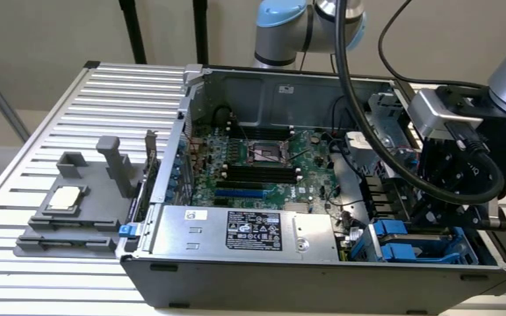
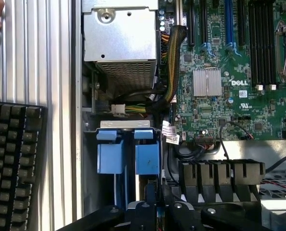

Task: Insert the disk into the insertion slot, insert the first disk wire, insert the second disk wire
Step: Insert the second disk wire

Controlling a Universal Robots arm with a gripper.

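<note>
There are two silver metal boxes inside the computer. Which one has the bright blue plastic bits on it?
The drive cage, at the case's corner on the exterior view's right, under the arm: blue plastic tabs stick out of it. The other silver box has no blue tabs, just a black label.

Computer cases (image 1: 323, 276): one, open
Motherboards (image 1: 262, 164): one
Silver boxes with a black label (image 1: 244, 230): one
Blue plastic tabs (image 2: 110, 156): two, side by side
Keyboards (image 2: 13, 163): one
Grey fixtures (image 1: 77, 210): one, on the slatted table (image 1: 77, 105)
</note>
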